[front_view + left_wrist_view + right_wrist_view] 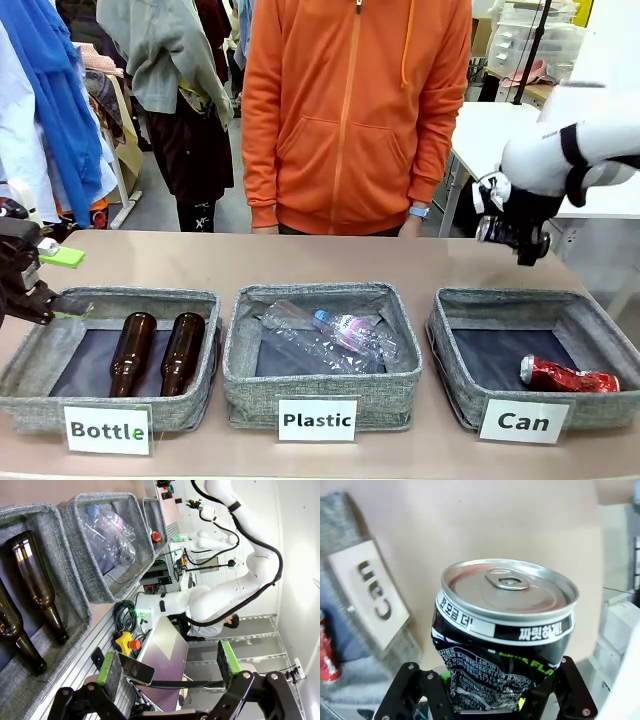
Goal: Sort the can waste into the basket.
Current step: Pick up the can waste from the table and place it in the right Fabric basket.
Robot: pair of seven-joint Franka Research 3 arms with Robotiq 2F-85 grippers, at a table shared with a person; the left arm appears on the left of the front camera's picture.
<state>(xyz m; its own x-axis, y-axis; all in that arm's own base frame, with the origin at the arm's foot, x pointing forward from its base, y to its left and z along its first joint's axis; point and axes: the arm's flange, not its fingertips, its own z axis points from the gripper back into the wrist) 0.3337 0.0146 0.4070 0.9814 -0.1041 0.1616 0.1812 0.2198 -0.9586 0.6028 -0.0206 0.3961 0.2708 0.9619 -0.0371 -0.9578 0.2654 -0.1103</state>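
Note:
My right gripper hangs above the table behind the back rim of the grey "Can" basket. It is shut on a crushed black-and-silver can. In the right wrist view this can stands between the gripper's fingers with its silver top towards the camera. A red can lies in the front right corner of that basket, and it shows too as the red can beside the basket wall. My left gripper is open at the far left, over the "Bottle" bin's corner, holding nothing.
The "Bottle" bin holds two brown glass bottles. The "Plastic" bin in the middle holds clear plastic bottles. A person in an orange hoodie stands at the table's far side. The left gripper has empty jaws.

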